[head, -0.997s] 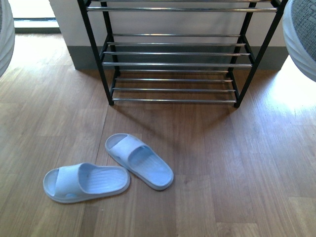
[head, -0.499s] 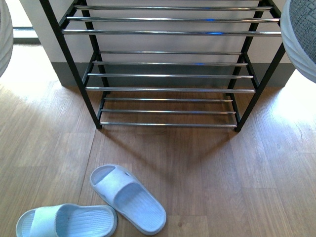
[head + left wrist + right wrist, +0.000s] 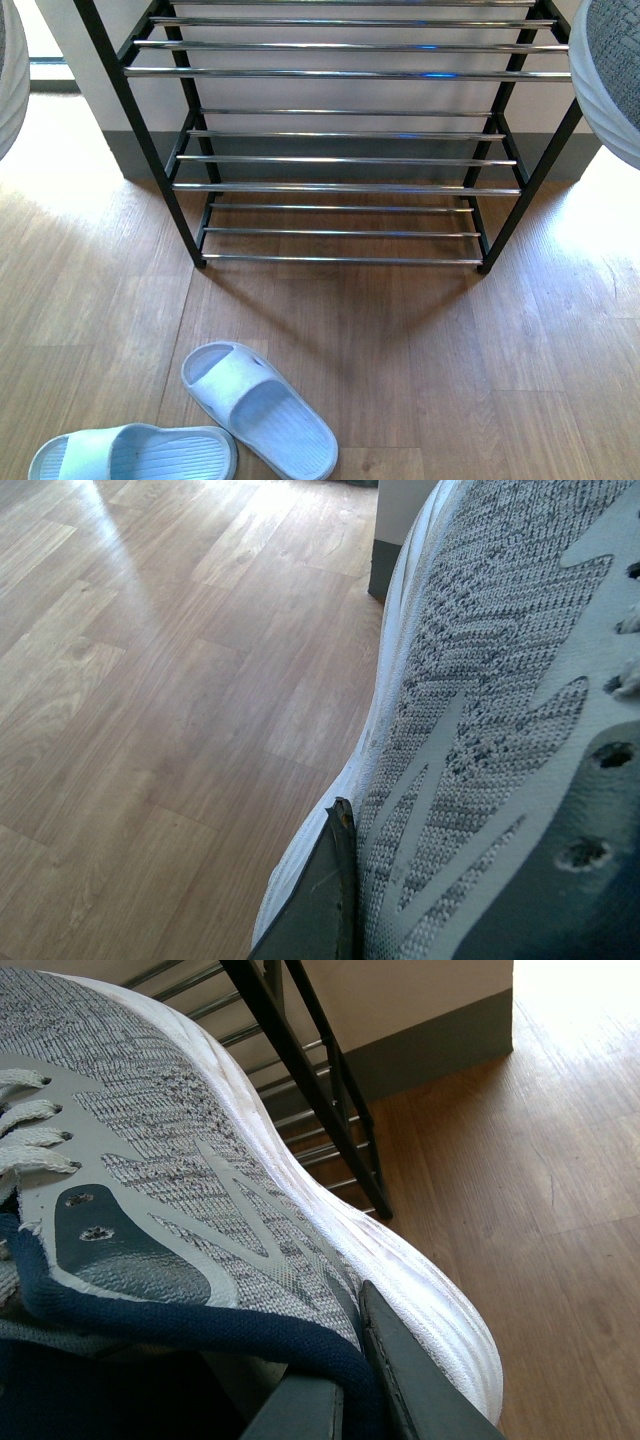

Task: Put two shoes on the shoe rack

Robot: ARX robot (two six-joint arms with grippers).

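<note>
- My left gripper [image 3: 325,905] pinches the left sneaker [image 3: 480,710]. Only one dark finger shows, pressed flat on the knit side. The other is hidden behind the shoe.
- My right gripper [image 3: 395,1370] pinches the right sneaker [image 3: 170,1150] by its navy collar. Here both fingers show, one on each side of the collar.
- From the front both sneakers are mere slivers, the left one cut off at 10 o'clock and the right one at 2 o'clock. Each hangs above the floor [image 3: 400,350], with toe and heel out of frame.
- The rack [image 3: 340,185] stands at 12 o'clock between them. Three tiers of chrome rods show, but the top is cropped, so I cannot count them all.
- The far slide [image 3: 258,405] lies whole at 7 o'clock, its toe pointing to 11 o'clock.
- The near slide [image 3: 135,455] lies beside it toward 8 o'clock, with its lower edge cropped. Whether the two touch I cannot tell.
- In the right wrist view the rack's black leg passes behind the white sole, and any gap between them is hidden.
- In the left wrist view the laces are mostly cropped, and only eyelets are plain.
</note>
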